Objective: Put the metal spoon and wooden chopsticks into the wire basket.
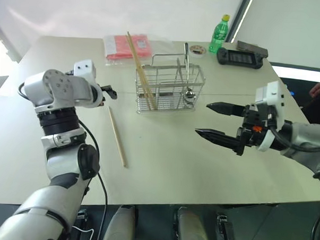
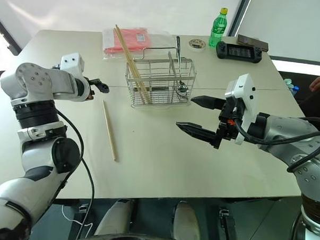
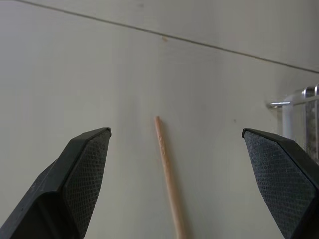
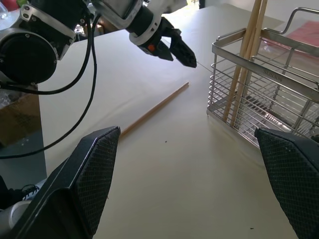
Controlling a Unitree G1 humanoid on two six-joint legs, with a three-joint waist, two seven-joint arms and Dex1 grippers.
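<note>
**One chopstick left on the bench, left end effector poised above it**

At the left, the left end effector [image 3: 174, 164] hangs over the pale bench [image 1: 200, 169] with its two black fingers wide apart and nothing between them. Directly under the gap lies a single loose chopstick [image 1: 117, 136], flat on the bench, running from near the robot toward the basket, its far tip close to the end effector.

In the middle stands the wire basket [image 1: 169, 88], upright, just beside the loose stick's far end but not touching it. Several wooden chopsticks [image 1: 141, 71] already lean inside its left compartment, tops poking well above the rim. The metal spoon [image 1: 187, 73] stands in the right compartment, bowl down, handle rising past the rim.

Behind the basket lie a red packet [image 1: 128, 46] and, further right, a green bottle [image 1: 219, 31] and a dark controller [image 1: 240, 56].

At the right, the right end effector [image 1: 218, 122] hovers above the bench, fingers spread and empty, well apart from the basket.

The loose stick looks light, stiff and smooth, and likely to roll or pivot if pinched off-centre. Lying flat, it leaves little room for fingers beneath it. A grip across its width, a little above the middle, would probably make tipping it upright into the basket easier.
</note>
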